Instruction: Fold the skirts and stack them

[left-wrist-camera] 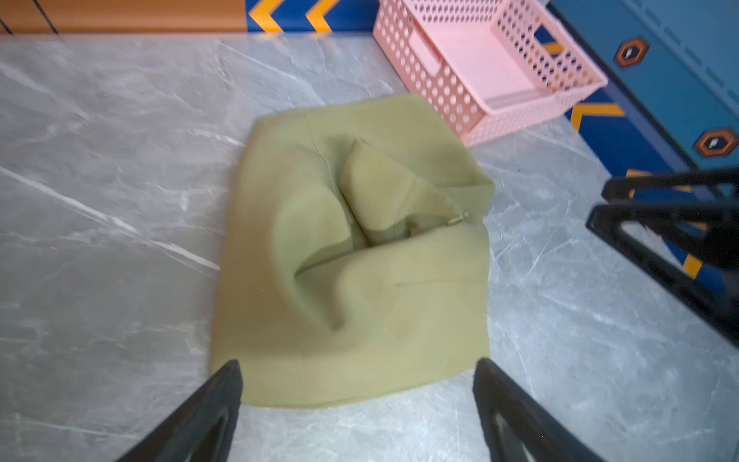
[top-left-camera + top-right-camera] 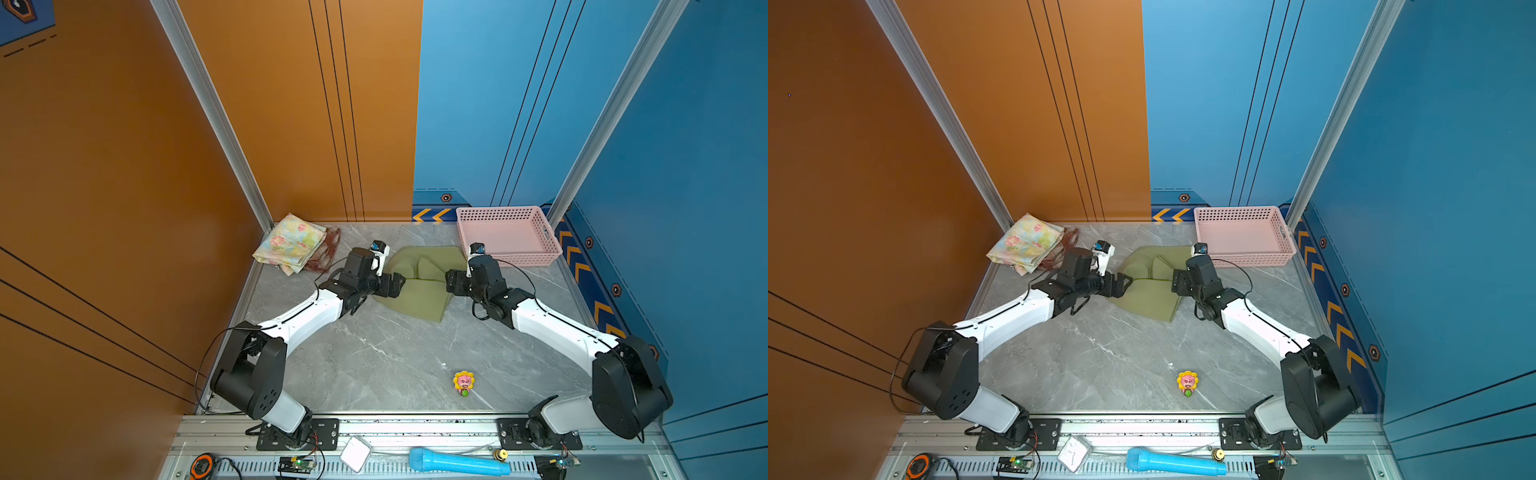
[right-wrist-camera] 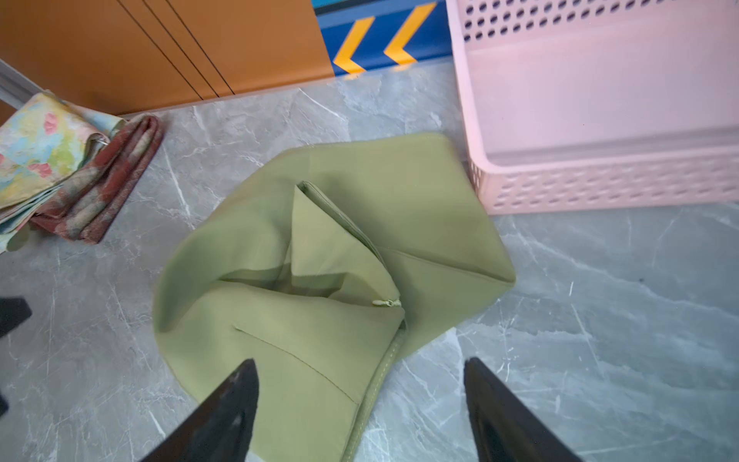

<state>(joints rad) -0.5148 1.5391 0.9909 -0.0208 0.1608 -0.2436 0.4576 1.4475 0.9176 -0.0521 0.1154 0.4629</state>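
Observation:
The olive green skirt [image 2: 419,291] [image 2: 1148,295] lies loosely crumpled in the middle of the table, with a fold and a zipper on top [image 1: 352,260] [image 3: 320,260]. My left gripper [image 2: 397,284] [image 1: 358,364] hovers open at its left edge and holds nothing. At the skirt's right edge my right gripper [image 2: 451,282] [image 3: 360,362] also stands open and empty. The floral skirt [image 2: 291,243] [image 3: 36,148] lies folded on top of the plaid skirt [image 2: 326,253] [image 3: 104,188] in the back left corner.
A pink perforated basket [image 2: 498,212] [image 1: 440,88] [image 3: 600,180] stands empty at the back right, touching the green skirt's far corner. A small flower toy [image 2: 463,383] sits near the front edge. A blue microphone [image 2: 457,461] lies on the front rail.

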